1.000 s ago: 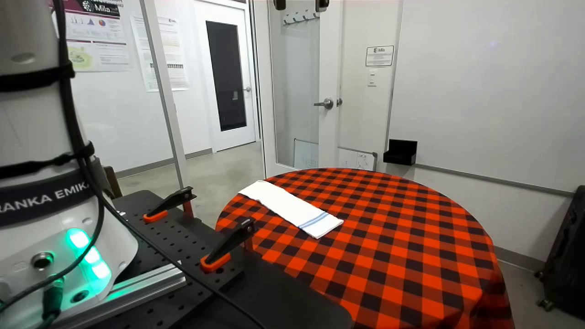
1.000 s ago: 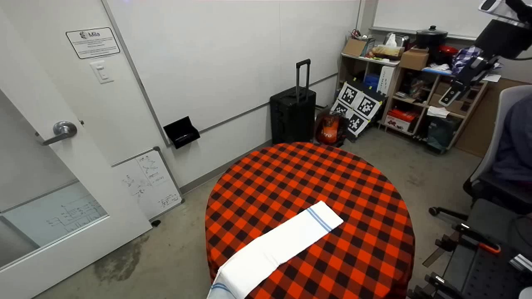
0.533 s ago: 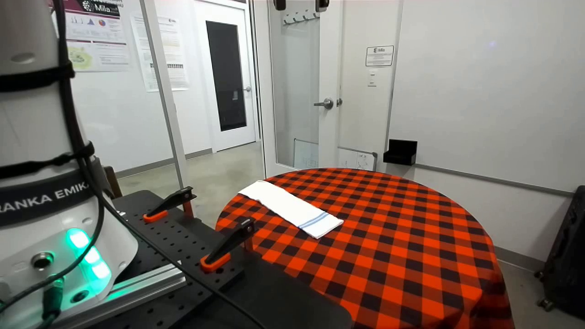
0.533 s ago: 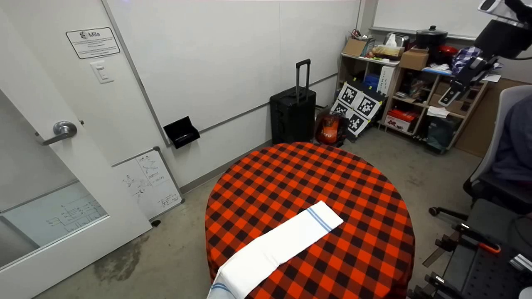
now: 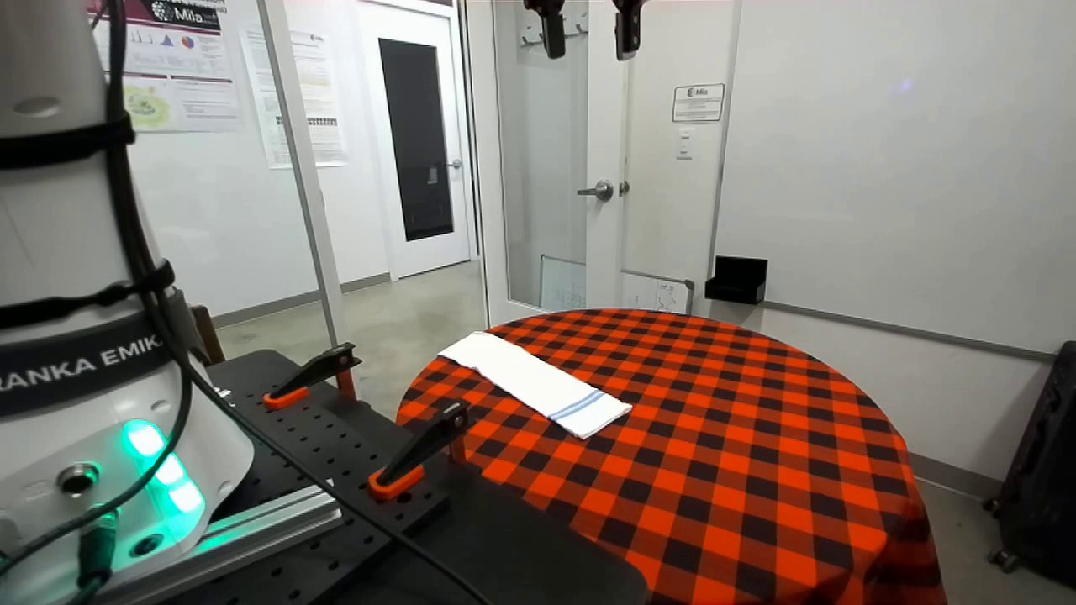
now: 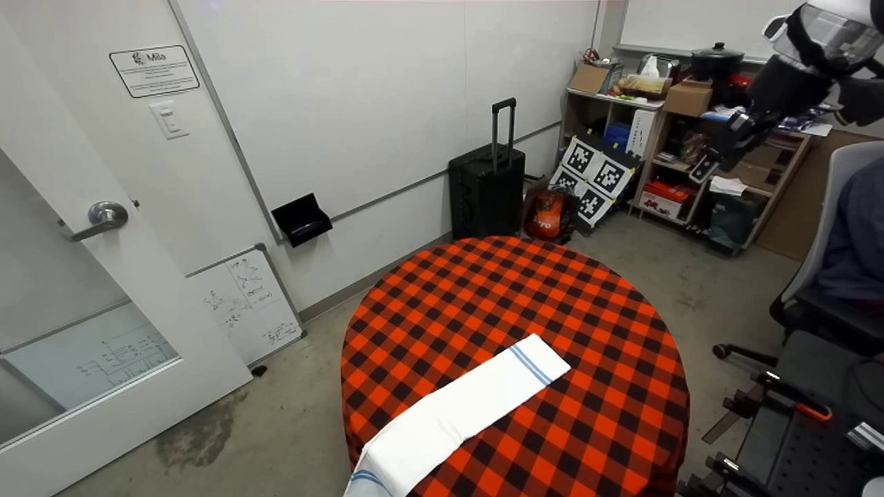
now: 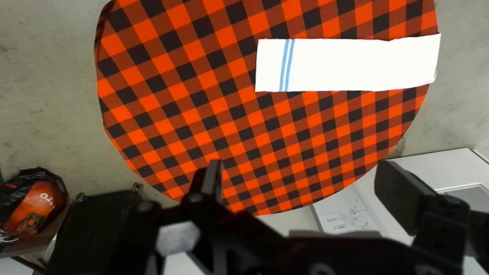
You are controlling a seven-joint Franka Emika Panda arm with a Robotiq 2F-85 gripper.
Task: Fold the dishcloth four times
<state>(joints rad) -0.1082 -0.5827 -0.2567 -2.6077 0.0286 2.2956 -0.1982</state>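
Fingers hang parted, higher than dishcloth; sign reads "Mila".

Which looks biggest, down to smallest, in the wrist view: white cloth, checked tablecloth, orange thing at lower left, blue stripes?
Largest to smallest:
Checked tablecloth
White cloth
Orange thing
Blue stripes, even both together

In my wrist view I see the dishcloth on the counter, upper right of the frame, reaching the counter's edge. In an exterior view I have the suitcase behind the counter, upper centre, and the jaws upper right, well apart from the dishcloth.
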